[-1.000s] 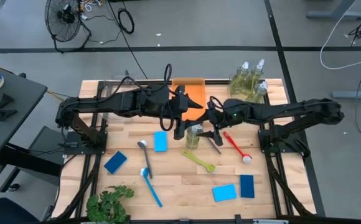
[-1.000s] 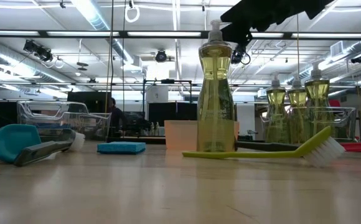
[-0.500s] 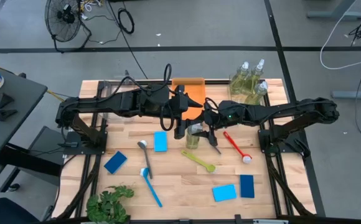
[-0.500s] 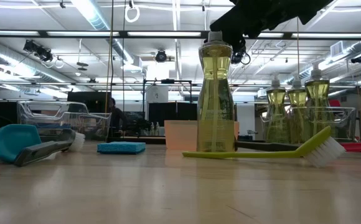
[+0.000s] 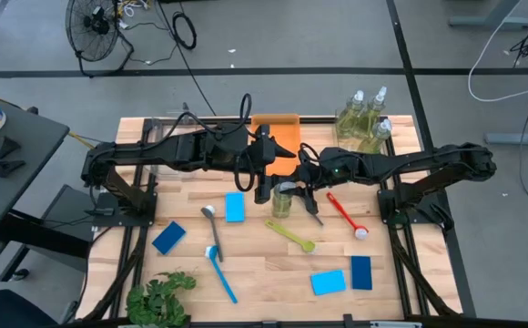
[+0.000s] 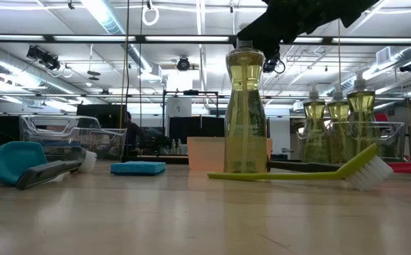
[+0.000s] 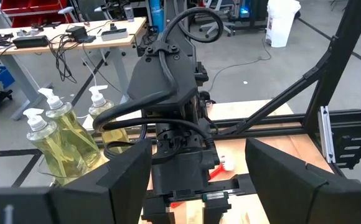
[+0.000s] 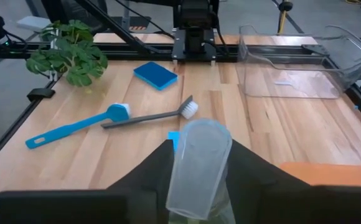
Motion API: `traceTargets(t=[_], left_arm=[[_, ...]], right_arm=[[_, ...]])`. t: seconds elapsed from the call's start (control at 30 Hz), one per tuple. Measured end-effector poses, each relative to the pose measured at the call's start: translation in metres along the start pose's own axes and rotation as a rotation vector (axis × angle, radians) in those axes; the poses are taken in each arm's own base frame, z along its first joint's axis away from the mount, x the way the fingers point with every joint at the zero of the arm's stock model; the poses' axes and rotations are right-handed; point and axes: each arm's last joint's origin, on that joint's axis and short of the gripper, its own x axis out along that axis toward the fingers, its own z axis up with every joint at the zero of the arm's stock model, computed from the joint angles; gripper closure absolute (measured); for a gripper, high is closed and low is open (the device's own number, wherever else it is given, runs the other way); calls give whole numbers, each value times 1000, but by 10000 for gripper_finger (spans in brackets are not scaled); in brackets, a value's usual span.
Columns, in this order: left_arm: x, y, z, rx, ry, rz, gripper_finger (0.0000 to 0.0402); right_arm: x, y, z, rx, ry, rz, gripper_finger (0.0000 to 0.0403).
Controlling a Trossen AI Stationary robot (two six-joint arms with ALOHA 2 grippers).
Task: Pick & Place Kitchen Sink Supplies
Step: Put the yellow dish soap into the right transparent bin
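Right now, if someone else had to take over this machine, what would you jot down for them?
Right end effector: closing around the pump head of the lone pump bottle mid-table; bottle not lifted.
Left end effector: open, empty, hovering beside that bottle.
Done: three bottles in the clear bin at the table's back right.
Left: this bottle, four sponges and the brushes lying on the wood.

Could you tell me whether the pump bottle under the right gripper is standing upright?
Upright: the pump bottle stands vertically on the table.
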Motion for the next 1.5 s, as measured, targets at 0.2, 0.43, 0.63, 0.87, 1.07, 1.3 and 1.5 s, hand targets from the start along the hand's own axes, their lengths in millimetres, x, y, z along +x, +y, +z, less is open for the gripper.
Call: traceTargets(t=[0.2, 0.43, 0.63, 0.87, 1.07, 1.3, 1.5], left_arm=[[0, 3, 0, -2, 2, 10, 138], [0, 8, -1, -5, 3, 25, 138], [0, 8, -1, -5, 3, 25, 138], [1, 8, -1, -5, 3, 25, 138], [1, 8, -1, -5, 3, 25, 138], [1, 8, -1, -5, 3, 25, 138], [1, 8, -1, -5, 3, 26, 138]], right_arm=[[0, 0, 0, 0, 1, -2, 295], [0, 2, 1, -2, -10, -30, 303], [-2, 5, 3, -6, -22, -154, 303], [-5, 6, 6, 18, -42, -312, 304], [-20, 9, 17, 64, -107, -384, 305], [-49, 16, 29, 140, -189, -416, 305], [-75, 21, 35, 156, -249, -476, 305]])
